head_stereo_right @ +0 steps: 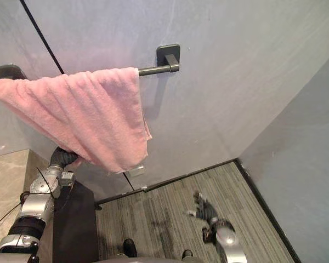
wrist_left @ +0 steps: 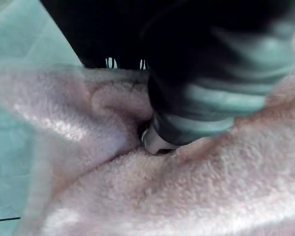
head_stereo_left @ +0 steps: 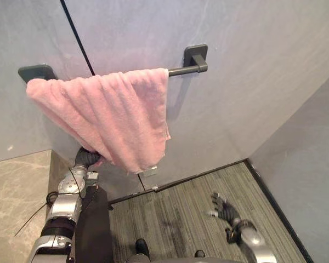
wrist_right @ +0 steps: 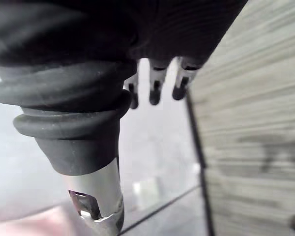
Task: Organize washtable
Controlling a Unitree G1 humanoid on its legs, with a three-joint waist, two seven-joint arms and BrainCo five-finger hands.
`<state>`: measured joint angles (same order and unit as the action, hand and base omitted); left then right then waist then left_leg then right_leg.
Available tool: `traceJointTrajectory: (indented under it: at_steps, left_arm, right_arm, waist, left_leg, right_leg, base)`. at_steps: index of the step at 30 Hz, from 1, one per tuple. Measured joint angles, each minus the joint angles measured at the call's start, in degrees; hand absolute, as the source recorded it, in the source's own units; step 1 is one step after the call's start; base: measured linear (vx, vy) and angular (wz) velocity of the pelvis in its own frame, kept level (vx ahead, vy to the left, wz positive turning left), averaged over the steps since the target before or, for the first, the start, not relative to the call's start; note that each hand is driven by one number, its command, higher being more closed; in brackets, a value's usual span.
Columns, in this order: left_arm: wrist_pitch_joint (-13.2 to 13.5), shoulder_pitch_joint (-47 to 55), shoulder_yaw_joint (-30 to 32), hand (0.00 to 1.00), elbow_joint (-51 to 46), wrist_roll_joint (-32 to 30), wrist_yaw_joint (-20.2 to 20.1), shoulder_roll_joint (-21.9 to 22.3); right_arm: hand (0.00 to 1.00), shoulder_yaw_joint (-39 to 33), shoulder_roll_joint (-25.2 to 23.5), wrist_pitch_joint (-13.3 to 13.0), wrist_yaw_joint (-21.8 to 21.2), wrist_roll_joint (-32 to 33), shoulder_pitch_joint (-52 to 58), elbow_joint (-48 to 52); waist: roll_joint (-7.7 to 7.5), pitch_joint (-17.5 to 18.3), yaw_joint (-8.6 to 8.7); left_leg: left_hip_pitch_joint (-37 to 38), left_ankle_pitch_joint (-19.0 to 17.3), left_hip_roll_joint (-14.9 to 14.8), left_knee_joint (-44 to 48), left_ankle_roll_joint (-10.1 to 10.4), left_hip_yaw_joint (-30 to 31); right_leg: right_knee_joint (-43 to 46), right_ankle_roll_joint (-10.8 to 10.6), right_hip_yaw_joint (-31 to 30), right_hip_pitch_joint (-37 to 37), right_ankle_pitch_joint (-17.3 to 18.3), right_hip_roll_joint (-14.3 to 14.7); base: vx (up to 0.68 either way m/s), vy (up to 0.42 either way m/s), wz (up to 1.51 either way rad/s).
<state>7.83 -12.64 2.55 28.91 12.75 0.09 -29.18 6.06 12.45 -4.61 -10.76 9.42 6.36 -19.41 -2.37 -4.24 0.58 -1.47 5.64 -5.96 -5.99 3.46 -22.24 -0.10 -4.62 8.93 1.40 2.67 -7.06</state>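
A pink towel (head_stereo_left: 109,112) hangs over a dark bar (head_stereo_left: 183,69) on the grey wall, bunched toward the bar's left end, with one corner drooping low. My left hand (head_stereo_left: 86,158) reaches up beneath that low fold and is mostly hidden behind the cloth. In the left wrist view the towel (wrist_left: 113,187) lies pressed against the hand's dark cover (wrist_left: 211,73). My right hand (head_stereo_left: 223,208) hangs low over the floor, away from the towel, open and holding nothing; its straight fingers (wrist_right: 155,88) point toward the wall.
A beige marble counter (head_stereo_left: 16,186) lies at the lower left, with a dark cabinet side (head_stereo_left: 96,224) beside it. Grey striped flooring (head_stereo_left: 175,213) runs to the walls. A second grey wall (head_stereo_left: 312,164) closes in the right side.
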Motion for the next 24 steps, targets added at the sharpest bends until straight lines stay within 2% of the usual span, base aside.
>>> traceJointTrajectory:
  at_steps: [3,9,11,18,22,24]
  left_arm:
    - [0.0,-1.2,0.6,1.00,-0.2,0.1,0.9,0.6]
    - [0.3,-2.2,0.6,1.00,-2.6,0.2,1.2,1.3]
    - [0.4,-2.5,0.6,1.00,-2.6,0.2,1.2,1.3]
    - [0.3,-2.8,0.3,1.00,-2.6,2.5,1.3,2.2]
    - [0.3,-3.6,0.2,1.00,-2.6,2.7,1.4,2.2]
    - [0.3,-3.7,0.0,1.00,-2.5,3.1,1.5,2.2]
  right_arm:
    - [0.00,0.6,5.0,-0.8,-0.9,4.2,-3.3,9.7]
    - [0.00,1.3,11.8,-2.0,-0.9,9.4,-11.1,20.9]
    - [0.00,2.8,12.7,-2.8,-0.8,10.7,-13.7,21.3]
    - [0.00,8.7,15.0,-2.6,-0.7,13.9,-21.9,20.9]
    - [0.00,13.4,18.4,-1.6,-0.7,20.3,-29.4,20.6]
    - [0.00,18.1,19.4,-1.2,-0.7,24.0,-35.2,20.1]
  waist:
    - [-0.16,0.1,0.05]
    - [-0.28,0.3,0.15]
    - [-0.36,0.8,0.20]
    - [-0.38,0.8,0.24]
    - [-0.36,0.8,0.11]
    - [-0.36,0.8,-0.07]
  left_leg:
    - [-1.0,0.9,0.0,0.0,-0.6,-0.2]
    - [-1.2,1.9,-0.4,0.0,-0.7,0.0]
    - [-1.9,2.3,-0.9,0.0,-0.7,0.0]
    - [-3.3,3.7,-2.0,0.0,-0.6,0.9]
    - [-4.7,4.3,-2.2,0.0,-0.9,1.9]
    - [-4.8,4.3,-2.1,0.0,-0.9,1.9]
  right_leg:
    - [-0.2,0.2,-0.6,-0.7,-1.1,0.0]
    - [-0.2,0.4,-0.9,-1.0,-1.9,0.3]
    - [-0.2,0.7,-1.0,-1.8,-2.3,0.6]
    - [-0.6,1.2,-0.6,-2.6,-3.3,1.8]
    - [-2.2,1.2,0.3,-2.8,-4.5,2.1]
    - [-2.4,1.2,0.2,-2.8,-4.8,2.1]
  base:
    - [-0.04,0.029,-0.04]
    - [-0.03,0.009,-0.02]
    - [-0.05,0.003,-0.04]
    - [-0.06,-0.005,0.03]
    - [-0.04,0.007,0.10]
    - [0.00,0.000,0.00]
